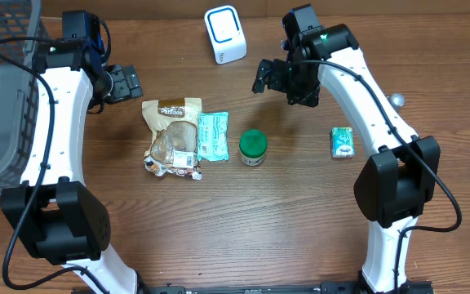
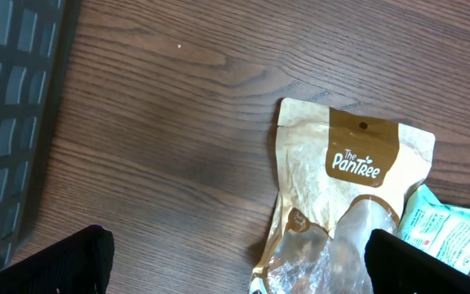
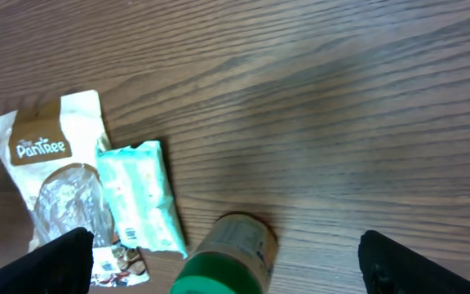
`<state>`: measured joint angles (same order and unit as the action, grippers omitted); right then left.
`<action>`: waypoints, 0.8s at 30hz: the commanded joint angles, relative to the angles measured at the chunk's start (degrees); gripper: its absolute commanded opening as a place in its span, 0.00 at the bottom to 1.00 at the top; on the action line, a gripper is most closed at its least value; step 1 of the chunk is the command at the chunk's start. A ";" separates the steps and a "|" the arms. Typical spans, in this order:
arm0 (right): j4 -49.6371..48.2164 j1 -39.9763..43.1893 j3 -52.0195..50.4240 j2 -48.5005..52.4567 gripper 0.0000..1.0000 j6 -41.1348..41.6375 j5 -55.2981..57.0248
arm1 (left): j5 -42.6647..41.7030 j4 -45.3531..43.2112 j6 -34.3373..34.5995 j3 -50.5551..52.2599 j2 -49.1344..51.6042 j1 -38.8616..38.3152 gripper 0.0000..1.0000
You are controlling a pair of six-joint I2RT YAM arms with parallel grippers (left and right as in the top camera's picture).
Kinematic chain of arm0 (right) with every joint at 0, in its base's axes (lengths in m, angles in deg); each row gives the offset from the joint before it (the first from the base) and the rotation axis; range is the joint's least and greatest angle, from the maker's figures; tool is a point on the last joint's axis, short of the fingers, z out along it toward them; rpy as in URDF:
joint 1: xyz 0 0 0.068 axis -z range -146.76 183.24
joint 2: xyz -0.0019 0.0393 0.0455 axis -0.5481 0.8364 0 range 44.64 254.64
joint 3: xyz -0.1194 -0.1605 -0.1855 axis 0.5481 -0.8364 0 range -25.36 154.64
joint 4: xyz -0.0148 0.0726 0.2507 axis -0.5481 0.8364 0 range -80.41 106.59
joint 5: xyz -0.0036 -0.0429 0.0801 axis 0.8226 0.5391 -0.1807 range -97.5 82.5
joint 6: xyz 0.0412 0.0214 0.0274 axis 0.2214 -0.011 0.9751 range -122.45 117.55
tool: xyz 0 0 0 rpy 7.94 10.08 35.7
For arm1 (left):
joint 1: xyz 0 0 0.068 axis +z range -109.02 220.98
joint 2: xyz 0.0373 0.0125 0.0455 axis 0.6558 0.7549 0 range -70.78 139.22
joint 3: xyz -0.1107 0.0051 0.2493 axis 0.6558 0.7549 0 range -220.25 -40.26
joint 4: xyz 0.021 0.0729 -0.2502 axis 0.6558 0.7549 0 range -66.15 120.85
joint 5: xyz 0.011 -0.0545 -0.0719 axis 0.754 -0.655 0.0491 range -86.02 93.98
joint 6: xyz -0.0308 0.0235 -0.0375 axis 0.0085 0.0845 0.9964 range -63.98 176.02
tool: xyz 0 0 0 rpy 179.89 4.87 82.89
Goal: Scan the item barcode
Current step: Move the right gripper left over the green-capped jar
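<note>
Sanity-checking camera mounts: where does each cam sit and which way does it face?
Overhead: above the table, looking straight down; left arm, right arm, open left end effector and right end effector show.
Left wrist: on the left arm, facing down at Pantree pouch and basket; left fingers at bottom corners.
Right wrist: on the right arm, facing down at pouch, wipes pack, jar; right fingers likewise.
Shared: all three see pouch and wipes pack.

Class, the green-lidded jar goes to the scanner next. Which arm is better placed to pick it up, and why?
Likely the right. The right gripper, open, hangs nearer the green-lidded jar, with the scanner close by. The left gripper, also open, sits beyond the pouch and wipes pack.
</note>
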<state>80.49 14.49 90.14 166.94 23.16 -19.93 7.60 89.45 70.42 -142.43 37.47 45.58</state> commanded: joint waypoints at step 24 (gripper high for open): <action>5.07 -18.03 -8.39 -1.42 1.00 18.16 19.71 | -0.22 -0.02 -1.11 -0.90 -0.22 -0.11 1.00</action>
<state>85.91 -2.38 83.63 166.94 39.92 -1.83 7.60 89.45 70.42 -142.43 37.47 45.58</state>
